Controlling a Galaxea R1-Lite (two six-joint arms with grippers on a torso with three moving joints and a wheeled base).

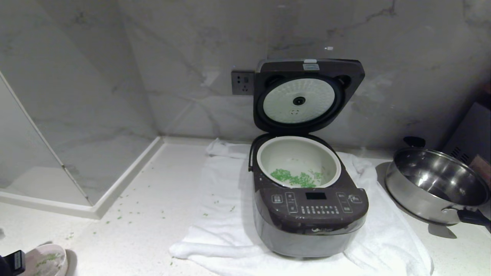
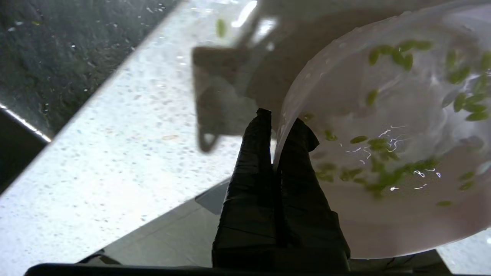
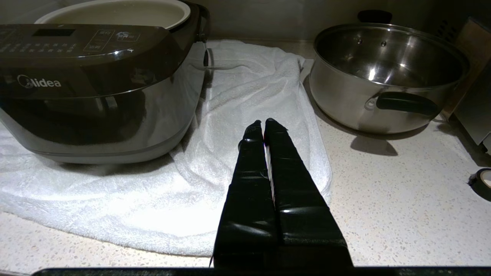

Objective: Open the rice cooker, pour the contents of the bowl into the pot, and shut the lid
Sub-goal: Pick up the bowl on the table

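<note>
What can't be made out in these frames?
- Bowl, head view: cut off by the bottom edge; the left hand barely shows at the corner.
- Pot, head view: its near inner wall is hidden behind its own rim.
- Cooker, right wrist view: lid out of frame above.
- Button labels, head view: too small to read.

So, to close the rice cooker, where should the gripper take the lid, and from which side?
Take the lid at its top front edge, coming from above and behind it. It stands upright on the rear hinge over the pot, inner plate facing forward, so a forward and downward pull there probably swings it shut.
</note>
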